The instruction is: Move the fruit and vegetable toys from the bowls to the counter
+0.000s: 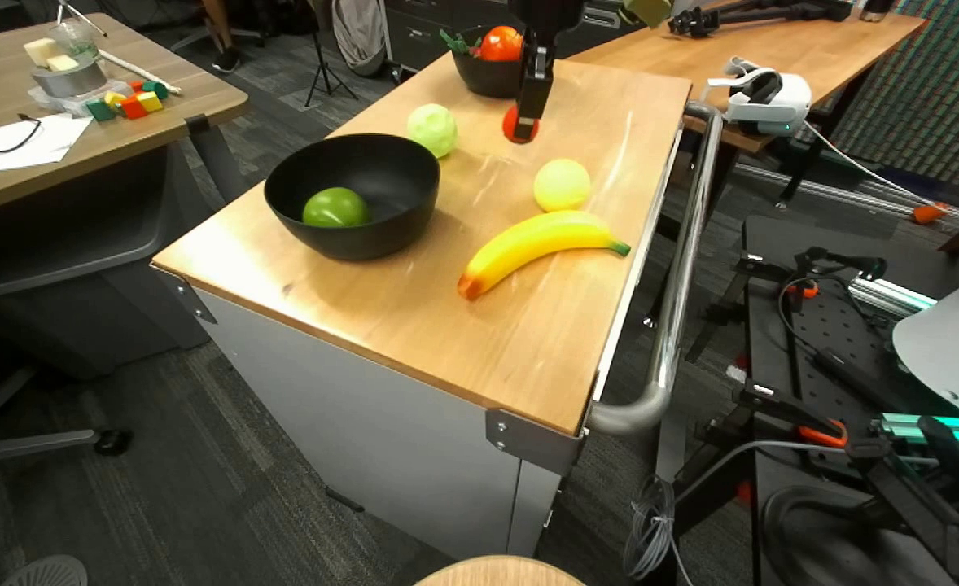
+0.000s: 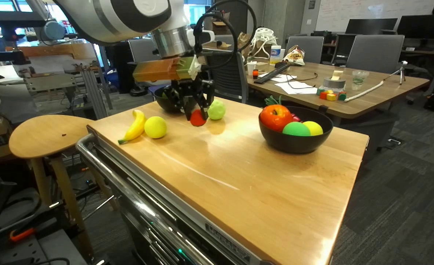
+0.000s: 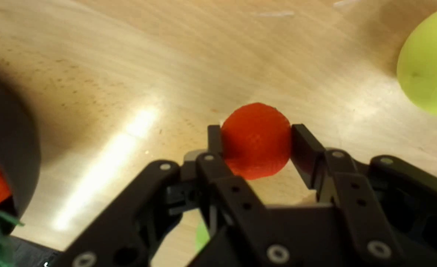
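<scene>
The red ball (image 2: 198, 118) is pinched in the pincer (image 3: 256, 142); no long axis is evident. It is held apparently aloft, the counter (image 2: 283, 184) beneath, apart from yellow ball (image 1: 562, 185) and pale green ball (image 1: 432, 130); straight lowering is judged needed before release.

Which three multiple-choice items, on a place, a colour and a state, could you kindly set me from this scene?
1. Where is the banana?
A. On the floor
B. On the counter
C. On the stool

2. What colour is the toy seen in the black bowl nearer the banana?
A. Purple
B. White
C. Green

3. How is the gripper?
A. Shut on the red toy
B. Open and empty
C. Shut on the banana

1 B: both exterior views show it there.
2 C: its green shows in an exterior view.
3 A: the wrist view shows that toy pinched from both sides.
</scene>
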Robot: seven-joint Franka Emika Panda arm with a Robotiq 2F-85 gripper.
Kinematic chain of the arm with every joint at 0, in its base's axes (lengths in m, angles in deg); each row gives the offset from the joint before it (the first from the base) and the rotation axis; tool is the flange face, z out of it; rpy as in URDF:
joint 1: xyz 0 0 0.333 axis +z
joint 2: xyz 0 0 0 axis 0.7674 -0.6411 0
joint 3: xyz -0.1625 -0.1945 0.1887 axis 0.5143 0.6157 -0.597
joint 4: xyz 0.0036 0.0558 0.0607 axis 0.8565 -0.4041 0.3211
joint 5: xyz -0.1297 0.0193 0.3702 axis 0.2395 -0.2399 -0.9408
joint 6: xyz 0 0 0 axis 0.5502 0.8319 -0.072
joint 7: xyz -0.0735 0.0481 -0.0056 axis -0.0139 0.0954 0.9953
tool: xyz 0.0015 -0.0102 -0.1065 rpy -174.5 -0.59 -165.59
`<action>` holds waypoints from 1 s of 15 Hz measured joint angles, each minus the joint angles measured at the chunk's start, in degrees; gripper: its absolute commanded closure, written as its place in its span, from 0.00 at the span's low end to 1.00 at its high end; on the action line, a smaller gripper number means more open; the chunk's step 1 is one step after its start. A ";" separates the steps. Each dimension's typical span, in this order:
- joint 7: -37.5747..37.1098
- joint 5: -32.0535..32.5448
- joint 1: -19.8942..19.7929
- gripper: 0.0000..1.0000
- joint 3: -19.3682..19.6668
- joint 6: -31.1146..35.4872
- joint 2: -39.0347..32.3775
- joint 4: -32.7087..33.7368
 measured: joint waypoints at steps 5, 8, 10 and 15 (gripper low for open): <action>-2.41 1.78 1.42 0.24 -0.97 1.92 -1.90 -1.31; -2.38 1.69 2.11 0.02 -1.79 1.90 -1.86 -1.09; -1.02 1.75 2.68 0.00 -2.64 0.61 -1.29 -0.08; 7.71 -9.73 5.11 0.00 -6.21 -0.86 0.79 6.10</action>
